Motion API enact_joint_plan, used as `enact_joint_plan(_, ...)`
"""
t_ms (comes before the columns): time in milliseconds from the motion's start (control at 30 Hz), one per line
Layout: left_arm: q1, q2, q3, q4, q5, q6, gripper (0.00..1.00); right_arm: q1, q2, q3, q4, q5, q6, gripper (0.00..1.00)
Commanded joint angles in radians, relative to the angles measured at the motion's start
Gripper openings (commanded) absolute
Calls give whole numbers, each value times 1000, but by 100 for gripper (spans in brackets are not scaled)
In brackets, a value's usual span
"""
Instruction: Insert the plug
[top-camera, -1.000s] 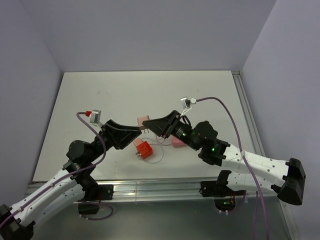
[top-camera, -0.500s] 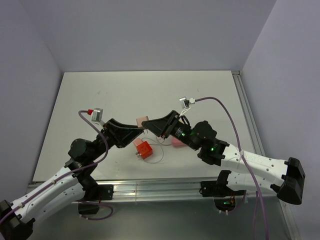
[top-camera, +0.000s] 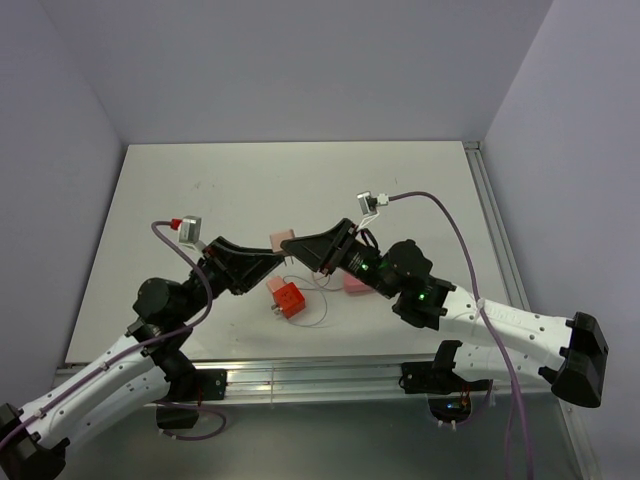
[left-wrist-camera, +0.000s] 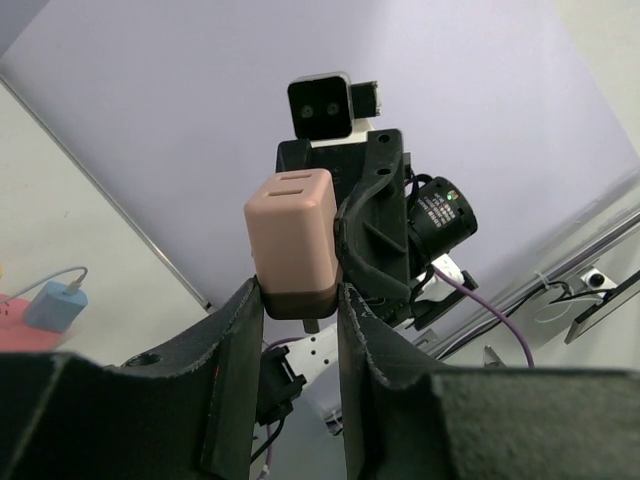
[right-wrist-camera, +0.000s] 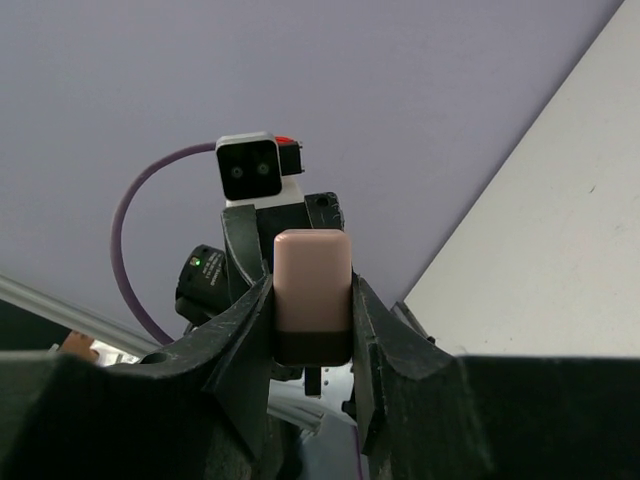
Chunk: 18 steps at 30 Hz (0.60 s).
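Handover step, mid-air. Left gripper (left-wrist-camera: 300, 292) clenched on pink plug. Right gripper (right-wrist-camera: 312, 300) clenched on same pink plug (right-wrist-camera: 312, 285). Tips meeting at 12 o'clock of orange block (top-camera: 288, 299). Next, probably: one gripper letting go of the plug.

- Right gripper (right-wrist-camera: 312, 300) fingers (right-wrist-camera: 240, 345) clamp a pink block (right-wrist-camera: 312, 265) from both sides.
- Behind it: the left arm's camera (right-wrist-camera: 250, 170) and a purple cable (right-wrist-camera: 135, 225).
- The desk (right-wrist-camera: 545, 230) edge slants at right.

White matte rectangular tabletop (top-camera: 200, 190). Plain pale lavender walls (top-camera: 300, 70) behind, left and right of tabletop. Silver aluminium rail (top-camera: 320, 376) along tabletop's near edge. Soft, even light.
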Motion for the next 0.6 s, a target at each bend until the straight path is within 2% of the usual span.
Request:
enact_joint_plan(0,-7,-14,87,-24,36,58,0,8,-5,51,-91,-64,-59,41)
enact_joint_plan(33,-7,-12,99,-57,47,73,0,8,-12,62,-130,-69,-79,55)
enact_joint_plan(67,-7,-15,121,-121,66,88,0,8,-31,77,-223,-65,-117,64)
enact_joint_plan(100,-7,-17,130,-152,95,119,0,5,-42,93,-280,-57,-138,70)
enact_joint_plan(133,-7,-17,148,-179,125,133,0,2,-55,132,-384,-67,-195,73)
enact_joint_plan(300,-7,-22,199,-450,180,220,0,-76,-72,275,-694,-186,-351,72)
enact_joint_plan(433,-7,-57,173,-472,275,234,0,-132,-106,291,-805,-371,-491,68)
enact_joint_plan(567,-7,-54,181,-493,359,243,0,-152,-98,306,-851,-581,-554,65)
